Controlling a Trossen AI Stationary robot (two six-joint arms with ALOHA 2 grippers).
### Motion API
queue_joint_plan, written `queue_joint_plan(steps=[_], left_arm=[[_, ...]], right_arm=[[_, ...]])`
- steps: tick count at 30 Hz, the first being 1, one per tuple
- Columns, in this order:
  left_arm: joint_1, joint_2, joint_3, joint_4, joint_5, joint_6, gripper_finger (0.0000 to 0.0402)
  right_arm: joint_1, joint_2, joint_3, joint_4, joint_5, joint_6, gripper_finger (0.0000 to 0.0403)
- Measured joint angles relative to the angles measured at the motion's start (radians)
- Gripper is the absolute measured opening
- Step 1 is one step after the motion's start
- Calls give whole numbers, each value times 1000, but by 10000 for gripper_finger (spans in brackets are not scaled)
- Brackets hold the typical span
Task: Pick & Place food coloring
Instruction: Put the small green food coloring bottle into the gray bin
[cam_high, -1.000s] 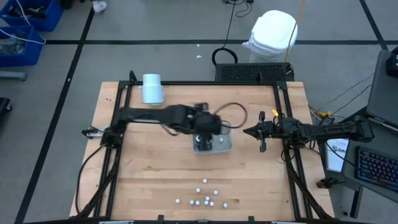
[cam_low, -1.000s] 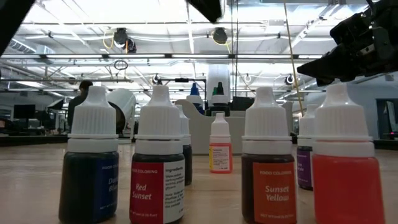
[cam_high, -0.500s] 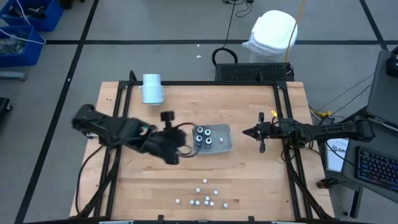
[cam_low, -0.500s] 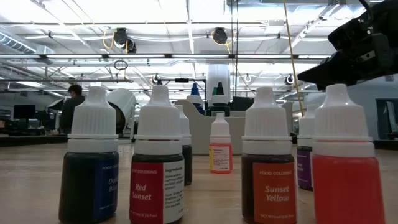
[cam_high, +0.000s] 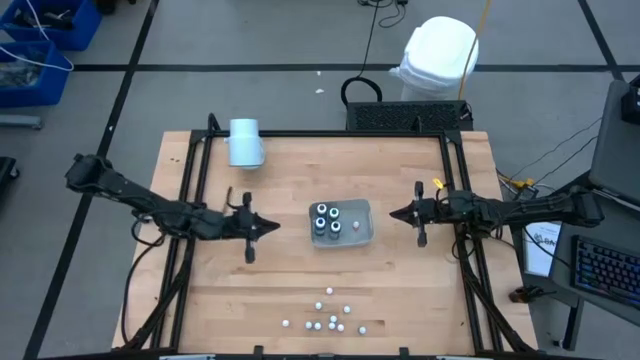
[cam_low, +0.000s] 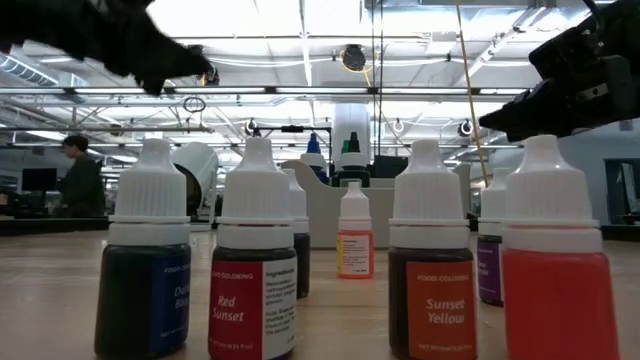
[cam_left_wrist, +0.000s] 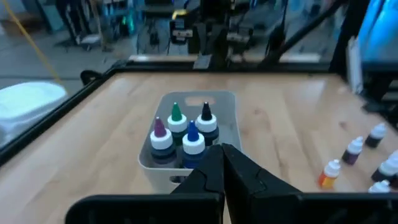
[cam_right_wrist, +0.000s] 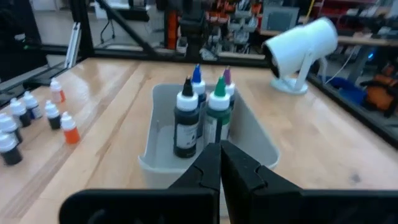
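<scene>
Four dark food coloring bottles (cam_high: 327, 217) stand upright in the translucent grey tray (cam_high: 362, 232) at mid-table; their coloured tips (cam_left_wrist: 183, 127) show in the left wrist view. Several smaller bottles (cam_high: 325, 318) stand loose near the table's near edge and fill the low view (cam_low: 255, 260). My left gripper (cam_high: 264, 226) is shut, empty and level, left of the tray and pointing at it. My right gripper (cam_high: 396, 213) is shut and empty, right of the tray, also pointing at it (cam_right_wrist: 220, 149).
A pale blue cylinder (cam_high: 245, 142) lies at the table's far-left corner. A black frame (cam_high: 190, 190) runs along the table's edges. Bare wood lies between the tray and the loose bottles. A person (cam_low: 78, 180) stands far back in the room.
My left arm has drawn back from above the tray toward the table's left edge, swinging high above the table, and now points level at the tray from its left. The four bottles in the tray, covered before, are now in plain sight. The right arm kept still.
</scene>
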Motion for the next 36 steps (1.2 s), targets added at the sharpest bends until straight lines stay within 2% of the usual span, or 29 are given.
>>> queue_joint_plan(steps=[3, 10, 13, 17, 20, 23, 27, 31, 36], left_arm=[[21, -19, -112, 145, 5, 14, 2], [51, -34, -221, 265, 7, 84, 2], [63, -34, -244, 280, 2, 80, 4], [73, -34, -254, 259, -47, 80, 5], [78, -34, -255, 252, -77, 81, 6], [85, -34, -255, 253, -92, 89, 6], [97, -34, -255, 264, -103, 84, 7], [100, -34, -255, 263, -102, 76, 7], [100, -34, -255, 266, -102, 76, 8]], right_arm=[[0, 0, 0, 39, 4, 3, 0], [0, 1, 23, 69, 4, 6, 0], [30, 29, 79, -55, 5, 12, 0], [120, 93, 262, -251, 55, 6, 0], [211, 185, 422, -490, 141, 34, 0], [312, 305, 585, -644, 195, 78, 0], [435, 504, 747, -757, 242, 131, 0], [510, 689, 891, -802, 245, 194, 8], [565, 882, 1041, -920, 245, 266, 60]])
